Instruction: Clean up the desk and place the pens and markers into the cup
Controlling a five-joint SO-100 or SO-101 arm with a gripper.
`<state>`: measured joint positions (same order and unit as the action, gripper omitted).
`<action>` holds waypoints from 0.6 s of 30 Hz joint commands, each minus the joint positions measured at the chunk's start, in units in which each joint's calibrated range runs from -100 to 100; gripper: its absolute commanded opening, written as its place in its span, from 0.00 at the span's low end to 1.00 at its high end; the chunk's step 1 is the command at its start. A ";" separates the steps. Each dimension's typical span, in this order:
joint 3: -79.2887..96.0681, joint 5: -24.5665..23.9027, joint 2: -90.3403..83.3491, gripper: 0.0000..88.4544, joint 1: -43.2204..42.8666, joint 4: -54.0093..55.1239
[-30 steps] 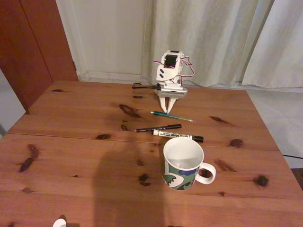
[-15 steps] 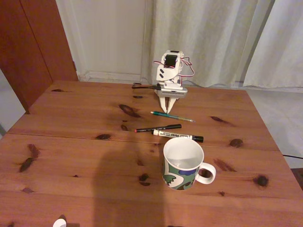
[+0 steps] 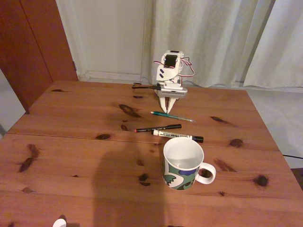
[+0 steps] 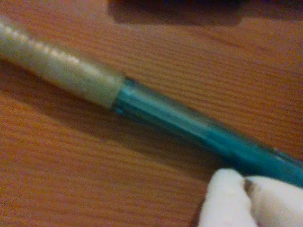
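Reddish-brown pine desk (image 3: 71, 156) carries our white patterned mug (image 3: 182, 164) at lower centre; we see the white gripper's (image 3: 166, 109) jaws pinched together, tips down at the teal-green pen (image 4: 189, 126) mid-frame

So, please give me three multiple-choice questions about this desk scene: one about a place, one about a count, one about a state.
1. In the fixed view, where does the teal pen lie?
A. inside the cup
B. on the desk just in front of the gripper
C. at the desk's near edge

2. How many pens and markers lie on the desk?
A. one
B. three
C. six

3. What is the state of the cup?
A. upright and empty
B. tipped over
C. full of pens

Answers:
1 B, it lies under the gripper.
2 B: teal pen, black pen, white marker.
3 A, its white inside shows bare.
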<state>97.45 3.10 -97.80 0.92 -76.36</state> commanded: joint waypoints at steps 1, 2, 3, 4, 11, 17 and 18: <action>-6.83 -0.27 0.03 0.01 1.29 -0.16; -8.72 -0.69 0.03 0.01 2.02 -0.24; -10.35 -0.90 0.20 0.01 2.26 -0.33; -11.97 -1.01 0.69 0.01 2.42 -0.33; -23.33 -0.95 14.26 0.01 2.58 -0.33; -36.41 -0.90 29.99 0.01 2.74 1.91; -38.12 -1.01 32.47 0.01 2.74 3.80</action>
<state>66.96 2.32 -71.86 3.26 -76.61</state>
